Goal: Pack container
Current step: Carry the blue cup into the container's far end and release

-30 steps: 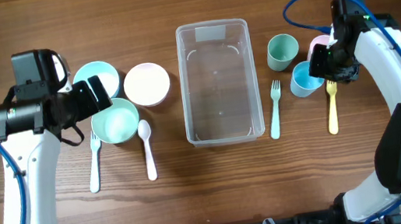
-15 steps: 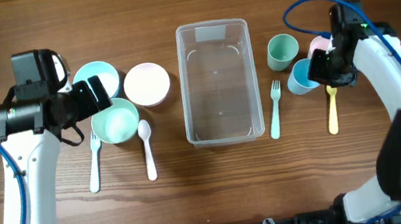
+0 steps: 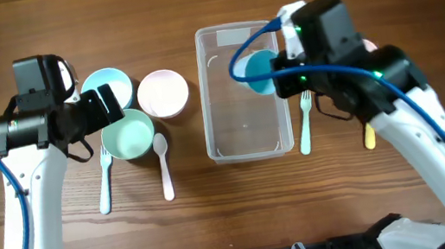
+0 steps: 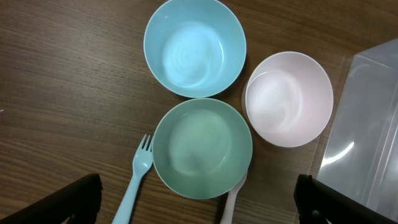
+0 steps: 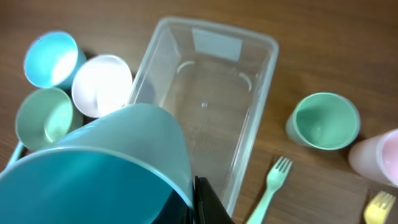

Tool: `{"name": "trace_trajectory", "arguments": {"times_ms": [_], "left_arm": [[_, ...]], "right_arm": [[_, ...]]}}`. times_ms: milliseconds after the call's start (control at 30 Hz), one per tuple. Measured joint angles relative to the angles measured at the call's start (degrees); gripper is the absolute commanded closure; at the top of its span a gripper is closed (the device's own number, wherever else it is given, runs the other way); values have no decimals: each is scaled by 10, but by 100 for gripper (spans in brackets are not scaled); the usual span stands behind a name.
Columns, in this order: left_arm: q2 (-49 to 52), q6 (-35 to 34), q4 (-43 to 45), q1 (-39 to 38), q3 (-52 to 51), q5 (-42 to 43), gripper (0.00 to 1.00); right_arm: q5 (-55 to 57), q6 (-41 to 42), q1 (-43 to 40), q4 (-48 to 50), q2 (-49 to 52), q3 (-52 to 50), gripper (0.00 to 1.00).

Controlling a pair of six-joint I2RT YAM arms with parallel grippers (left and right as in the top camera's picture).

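Packing is at its 1st item: nothing lies in the container [image 3: 245, 128] yet. It sits at the table's centre, its long sides running from 12 to 6 o'clock. The right gripper [image 3: 278, 75] is clamped on a blue cup [image 3: 260, 70] and holds it in the air over the container's 1 o'clock corner. As I judge it, the next move calls for lowering the cup inside the walls, close to the 12 o'clock end to save room, then parting the jaws. The left gripper [image 4: 202, 205] hangs empty with its jaws spread wide above a green bowl [image 4: 202, 146], at 9 o'clock from the container. A green cup [image 5: 323, 121] and a green fork [image 5: 268, 186] wait at 3 o'clock from it.
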Motion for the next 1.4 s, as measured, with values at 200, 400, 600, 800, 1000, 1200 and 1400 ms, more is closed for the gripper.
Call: {"name": "trace_trajectory", "arguments": {"times_ms": [200,400,600,800,1000,1200,1400], "left_arm": [[0,0,0,0,0,0,0],[0,0,0,0,0,0,0],[0,0,-2,0,0,0,0],[0,0,-2,0,0,0,0],[0,0,-1,0,0,0,0],[0,0,-2,0,0,0,0],[0,0,-2,0,0,0,0]], "right_arm": [[2,-1,6,-13,16,11,96],[2,-20,6,-5,17,12,96],[35,-93,7,79,215,54,96],[47,-108,7,128,317,107,96],[35,-110,-14,152,331,108,96],[21,-116,-37,173,350,108,96],[-17,-134,-37,169,353,108,96]]}}
